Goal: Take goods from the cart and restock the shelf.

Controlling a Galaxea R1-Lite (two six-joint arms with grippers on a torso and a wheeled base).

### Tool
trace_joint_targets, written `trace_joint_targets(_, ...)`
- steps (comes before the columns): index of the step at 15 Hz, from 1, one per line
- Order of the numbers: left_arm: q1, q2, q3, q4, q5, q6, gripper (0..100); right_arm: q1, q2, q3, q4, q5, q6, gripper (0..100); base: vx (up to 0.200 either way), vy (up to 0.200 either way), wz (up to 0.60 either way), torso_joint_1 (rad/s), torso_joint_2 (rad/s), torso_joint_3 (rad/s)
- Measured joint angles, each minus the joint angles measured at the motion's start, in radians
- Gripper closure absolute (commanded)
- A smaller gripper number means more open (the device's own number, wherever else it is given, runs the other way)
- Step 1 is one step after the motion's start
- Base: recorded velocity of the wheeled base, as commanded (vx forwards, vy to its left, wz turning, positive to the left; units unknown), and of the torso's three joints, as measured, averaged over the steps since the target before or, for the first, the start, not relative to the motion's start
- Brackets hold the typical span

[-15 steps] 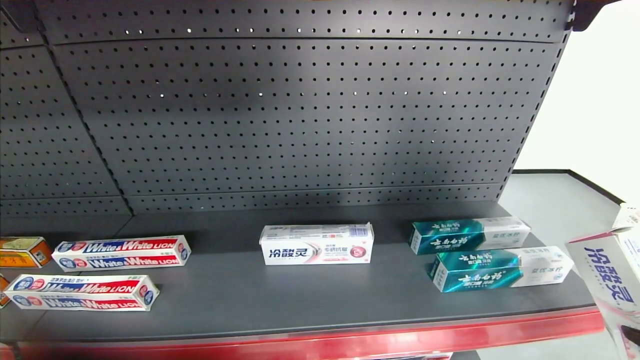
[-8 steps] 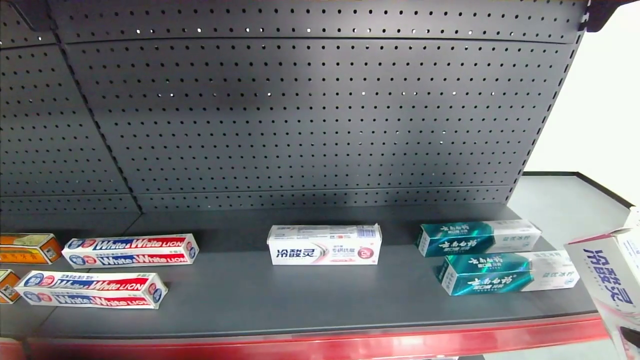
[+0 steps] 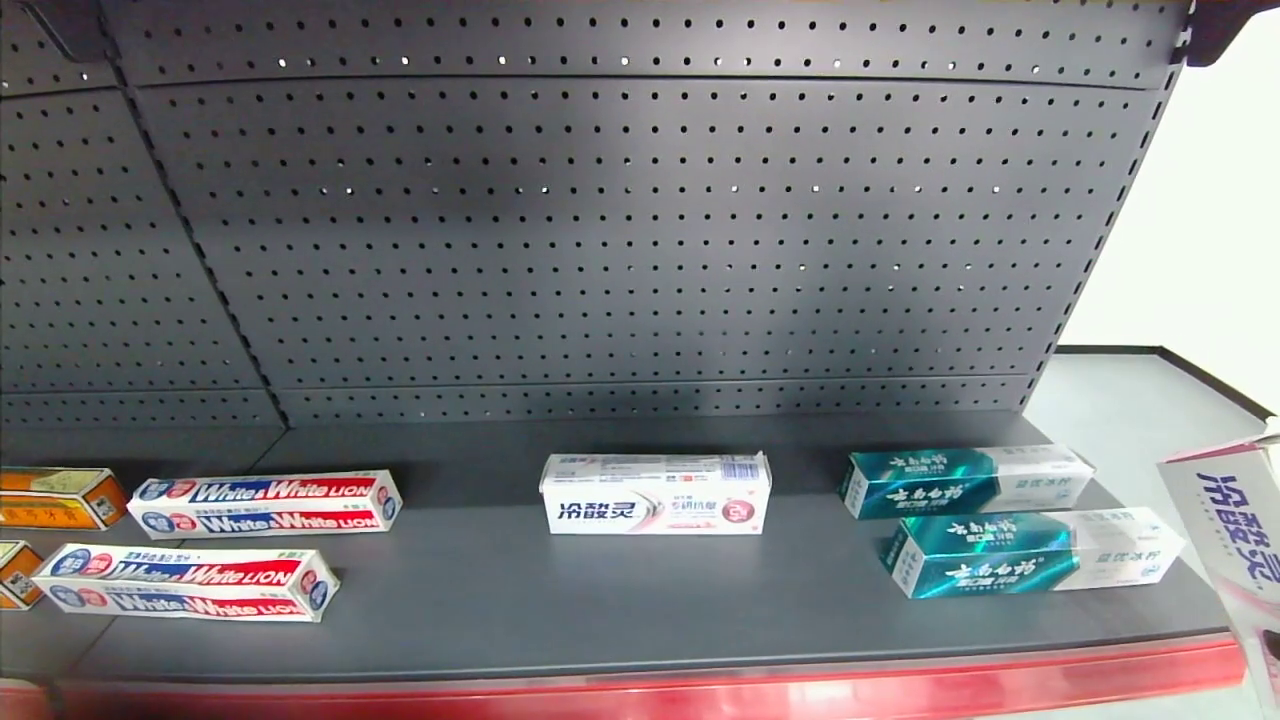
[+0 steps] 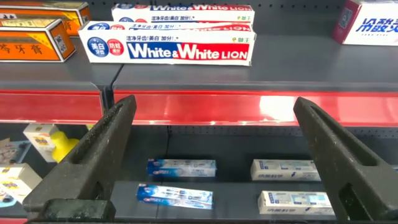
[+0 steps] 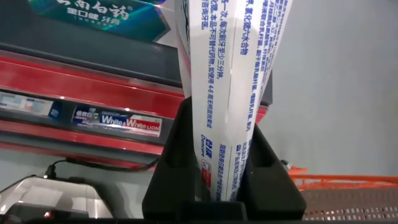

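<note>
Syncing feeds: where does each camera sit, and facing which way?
Head view: on the head, facing forward and down at the shelf; held white box at right edge.
Left wrist view: behind the open left end effector, facing the shelf's red edge.
Right wrist view: behind the right end effector, shut on that box.
Shared: head and right wrist show that box.

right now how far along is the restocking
Partly done. Done: the shelf already carries one white toothpaste box, two teal boxes and two red-and-white boxes. In hand: the right claw is shut on a matching white box, held off the shelf's right end. Left: setting that box down; the left claw is open and empty.
</note>
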Motion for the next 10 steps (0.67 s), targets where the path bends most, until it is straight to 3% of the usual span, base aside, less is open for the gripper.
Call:
trace_joint_targets(3, 0.000, 0.000, 0.000, 0.000, 0.000, 0.000, 0, -0.001, -0.034, 0.000, 0.007, 0.005, -0.003, 100, 0.000, 0.000, 0.00, 0.000, 0.00, 0.000)
trace_joint_targets(7, 0.000, 0.000, 0.000, 0.000, 0.000, 0.000, 0, 0.023, -0.123, 0.014, 0.067, 0.092, -0.020, 100, 0.000, 0.000, 0.00, 0.000, 0.00, 0.000)
trace_joint_targets(10, 0.000, 0.000, 0.000, 0.000, -0.001, 0.000, 0, 0.099, -0.175, 0.000, 0.156, 0.120, -0.024, 100, 0.000, 0.000, 0.00, 0.000, 0.00, 0.000)
